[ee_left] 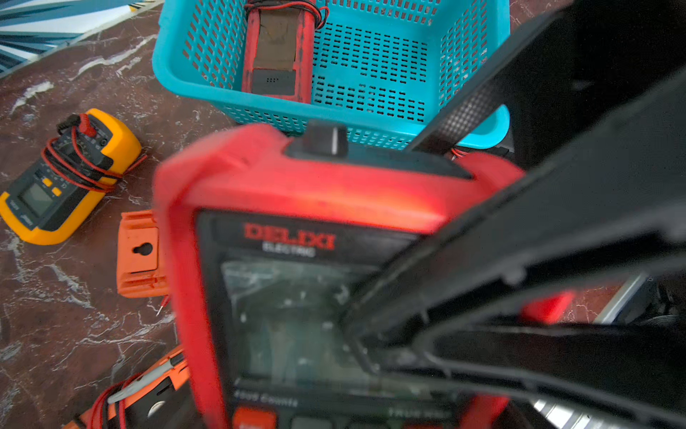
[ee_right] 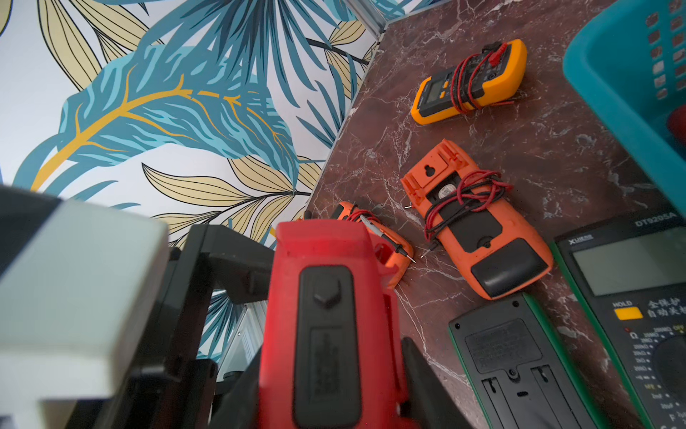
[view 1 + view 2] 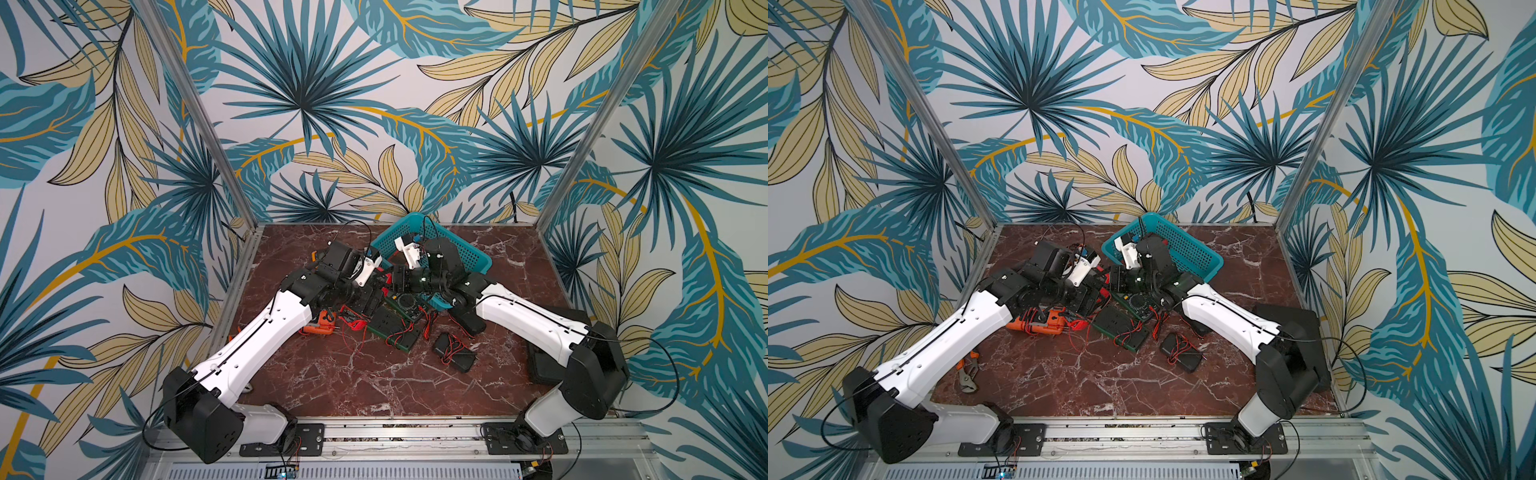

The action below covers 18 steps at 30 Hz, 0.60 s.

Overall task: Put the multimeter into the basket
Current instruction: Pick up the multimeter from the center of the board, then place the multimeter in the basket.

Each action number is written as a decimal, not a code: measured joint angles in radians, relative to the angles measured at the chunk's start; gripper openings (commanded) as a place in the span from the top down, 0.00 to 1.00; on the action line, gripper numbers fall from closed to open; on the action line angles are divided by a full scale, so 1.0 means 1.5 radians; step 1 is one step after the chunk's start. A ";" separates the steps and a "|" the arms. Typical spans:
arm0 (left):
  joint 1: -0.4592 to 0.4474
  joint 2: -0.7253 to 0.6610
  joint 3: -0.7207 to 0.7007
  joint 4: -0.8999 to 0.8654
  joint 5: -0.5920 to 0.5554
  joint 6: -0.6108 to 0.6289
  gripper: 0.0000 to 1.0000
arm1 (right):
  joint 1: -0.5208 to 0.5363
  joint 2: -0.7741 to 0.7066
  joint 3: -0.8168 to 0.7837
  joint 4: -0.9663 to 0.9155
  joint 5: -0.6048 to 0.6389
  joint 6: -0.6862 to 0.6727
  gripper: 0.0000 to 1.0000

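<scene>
Red plastic multimeter (image 1: 334, 193), marked "DELIXI ELECTRIC", is held up mid-frame, just short of teal perforated plastic basket (image 1: 178, 63). Right gripper (image 2: 330, 364) is clenched on its sides; left gripper (image 3: 380, 286), I can't tell. The left wrist view shows another red meter (image 1: 276, 48) inside the basket. Green-edged meter (image 2: 631, 297) reads "DT9205A".

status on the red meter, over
Left pincer wide at red multimeter, grip unclear. Right pincer shut on it. Not yet in basket; another red meter lies inside.
</scene>
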<state>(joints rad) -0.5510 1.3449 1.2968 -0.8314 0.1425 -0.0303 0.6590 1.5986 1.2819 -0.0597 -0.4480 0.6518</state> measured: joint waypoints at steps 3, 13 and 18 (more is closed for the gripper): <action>-0.001 -0.015 0.000 0.018 0.000 -0.010 0.00 | 0.000 0.000 0.013 -0.029 0.039 -0.004 0.90; -0.002 -0.246 -0.041 0.154 -0.003 -0.080 0.00 | -0.098 0.000 0.123 -0.155 0.115 -0.034 0.91; -0.002 -0.316 -0.066 0.198 -0.031 -0.107 0.00 | -0.168 0.000 0.209 -0.198 0.124 -0.056 0.91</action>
<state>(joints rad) -0.5541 0.8711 1.1973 -0.5343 0.0959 -0.1913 0.4076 1.5982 1.5959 -0.3573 -0.2619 0.5671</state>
